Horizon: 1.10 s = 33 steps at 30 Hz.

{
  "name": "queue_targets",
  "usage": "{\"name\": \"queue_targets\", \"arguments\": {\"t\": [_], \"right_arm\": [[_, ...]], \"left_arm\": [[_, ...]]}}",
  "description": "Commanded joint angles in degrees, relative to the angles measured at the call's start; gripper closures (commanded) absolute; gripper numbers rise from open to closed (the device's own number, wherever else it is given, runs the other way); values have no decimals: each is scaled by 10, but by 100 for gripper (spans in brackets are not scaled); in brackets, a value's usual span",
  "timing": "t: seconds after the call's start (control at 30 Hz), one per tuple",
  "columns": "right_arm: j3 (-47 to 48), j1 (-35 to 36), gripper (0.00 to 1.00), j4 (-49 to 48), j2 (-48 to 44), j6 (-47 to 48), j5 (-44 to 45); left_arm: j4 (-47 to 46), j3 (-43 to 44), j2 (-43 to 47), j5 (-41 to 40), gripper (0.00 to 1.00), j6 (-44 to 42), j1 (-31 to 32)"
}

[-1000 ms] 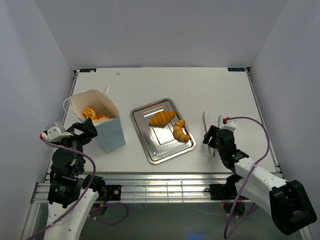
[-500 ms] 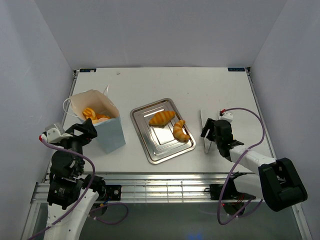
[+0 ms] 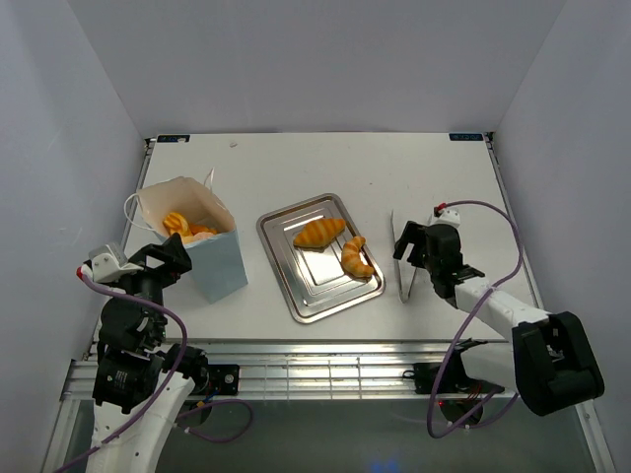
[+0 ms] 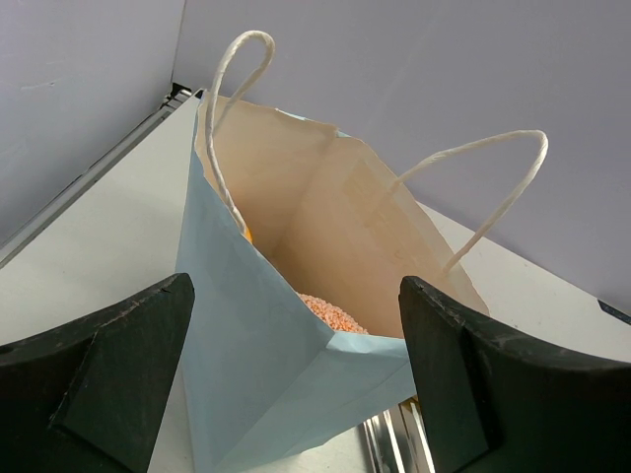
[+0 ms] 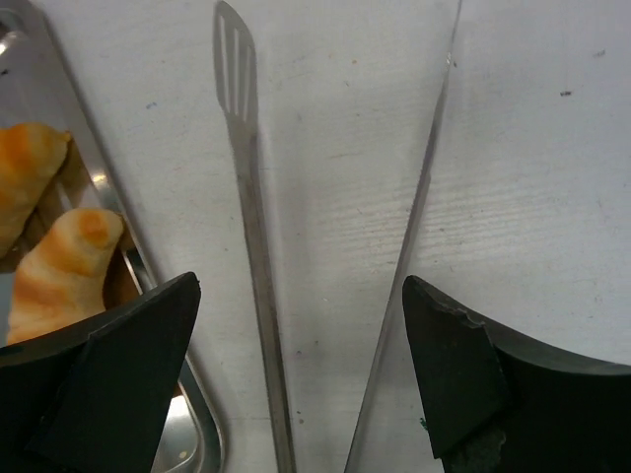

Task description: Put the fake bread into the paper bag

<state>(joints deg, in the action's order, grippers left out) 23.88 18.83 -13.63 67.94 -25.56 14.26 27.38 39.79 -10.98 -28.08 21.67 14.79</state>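
right gripper (image 5: 301, 286): being held wide open, tongs (image 5: 242, 177) lying between its jaws.
left gripper (image 4: 296, 288): being held open, paper bag (image 4: 246, 365) just ahead.
fake bread (image 3: 319, 233): croissants (image 5: 54, 266) lying on the tray (image 3: 320, 291), just left of the right gripper.
handling: probably light, rigid, slippery; the thick middle is being favoured.

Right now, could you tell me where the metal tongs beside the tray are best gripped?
Across both arms near mid-length, straight down from above: the tongs lie spread on the table inside the open right gripper, so closing would pinch them together.
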Motion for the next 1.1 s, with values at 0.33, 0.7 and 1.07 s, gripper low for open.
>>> {"name": "queue_targets", "arguments": {"t": [0.33,0.7,1.07], "right_arm": [[196,-2,10,212,-189,79,-94],[110,0,10,232,-363,63,-5],[116,1,10,237,-339,52,-13]], "left_arm": [[1,-2,-12,-11,5,-3,2],[4,-1,-26,-17,5,-5,2],[4,0,-40,-16,6,-7,2]]}}
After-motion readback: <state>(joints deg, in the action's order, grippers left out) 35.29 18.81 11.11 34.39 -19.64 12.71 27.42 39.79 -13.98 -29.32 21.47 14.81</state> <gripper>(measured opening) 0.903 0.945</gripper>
